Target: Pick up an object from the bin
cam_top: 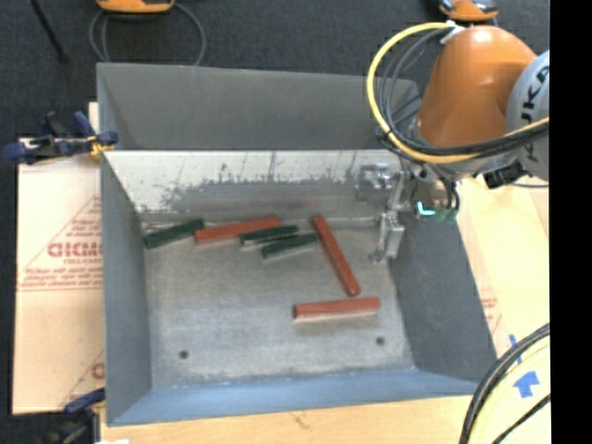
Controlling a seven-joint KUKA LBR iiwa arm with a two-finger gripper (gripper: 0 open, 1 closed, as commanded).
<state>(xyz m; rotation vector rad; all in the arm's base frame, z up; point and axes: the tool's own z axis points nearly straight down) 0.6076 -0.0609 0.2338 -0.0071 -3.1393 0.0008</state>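
My gripper (389, 240) hangs at the bin's right side, near the back wall, fingers pointing down and wide apart with nothing seen between them. Just left of it lies a red-brown stick (335, 254), slanting from the back towards the front right. In front of that, a second red-brown stick (336, 309) lies flat across the bin floor. The gripper touches neither stick.
Along the back of the bin floor lie a third red-brown stick (237, 231) and three dark green sticks (173, 234) (269, 236) (289, 245). The arm with its orange cover and yellow cable loop stands over the bin's right rear corner.
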